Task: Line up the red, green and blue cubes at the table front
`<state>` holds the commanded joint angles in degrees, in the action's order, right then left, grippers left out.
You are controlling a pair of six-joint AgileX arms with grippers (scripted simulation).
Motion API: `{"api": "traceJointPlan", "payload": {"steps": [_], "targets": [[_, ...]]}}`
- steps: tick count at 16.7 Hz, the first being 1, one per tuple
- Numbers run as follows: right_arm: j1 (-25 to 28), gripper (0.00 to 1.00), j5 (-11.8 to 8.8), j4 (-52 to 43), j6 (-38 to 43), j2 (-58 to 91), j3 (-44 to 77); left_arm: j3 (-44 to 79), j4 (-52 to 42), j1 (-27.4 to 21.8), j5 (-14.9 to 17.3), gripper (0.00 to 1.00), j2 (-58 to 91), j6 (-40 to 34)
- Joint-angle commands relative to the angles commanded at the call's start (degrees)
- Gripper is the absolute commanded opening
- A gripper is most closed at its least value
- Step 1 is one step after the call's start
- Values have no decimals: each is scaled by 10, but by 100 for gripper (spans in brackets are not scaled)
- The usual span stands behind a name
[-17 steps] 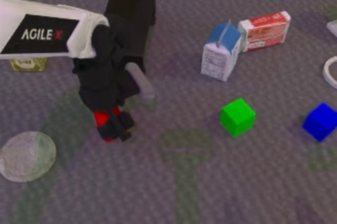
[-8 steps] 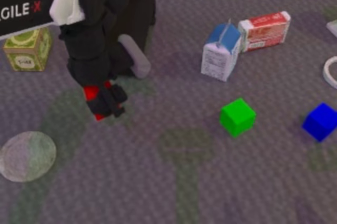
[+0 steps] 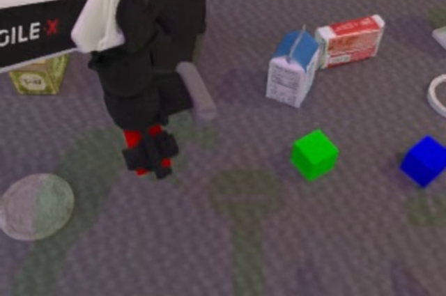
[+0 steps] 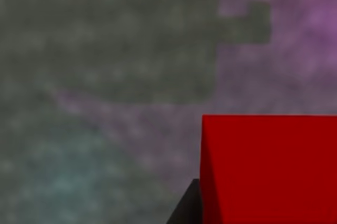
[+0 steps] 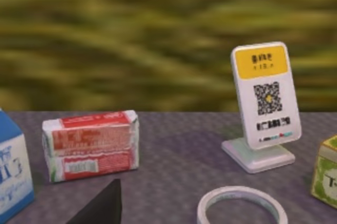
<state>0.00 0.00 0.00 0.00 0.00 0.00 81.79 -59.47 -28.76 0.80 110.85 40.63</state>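
One arm is working: the left gripper (image 3: 148, 159) is clutching the red cube (image 3: 132, 136) above the table (image 3: 230, 240). Well to its right, the green cube (image 3: 314, 154) and blue cube (image 3: 424, 160) are sitting apart.

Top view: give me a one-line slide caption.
Left gripper holds the red cube; green cube and blue cube wait at right.

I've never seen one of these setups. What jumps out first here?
The big white-and-black left arm at the table's left, its left gripper clamped on the red cube. Next, the bright green cube near the middle and the blue cube by the right edge, both loose on the purple-grey table.
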Motion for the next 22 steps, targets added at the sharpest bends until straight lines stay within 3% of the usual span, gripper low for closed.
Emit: {"api": "traceJointPlan", "payload": {"steps": [7, 13, 22], "targets": [[0, 100, 0, 0, 0, 0, 0, -138, 7, -129, -1, 0, -128, 69], [0, 100, 0, 0, 0, 0, 0, -146, 17, -130, -1, 0, -125, 71], [0, 100, 0, 0, 0, 0, 0, -231, 166, -134, -1, 0, -62, 71]]}}
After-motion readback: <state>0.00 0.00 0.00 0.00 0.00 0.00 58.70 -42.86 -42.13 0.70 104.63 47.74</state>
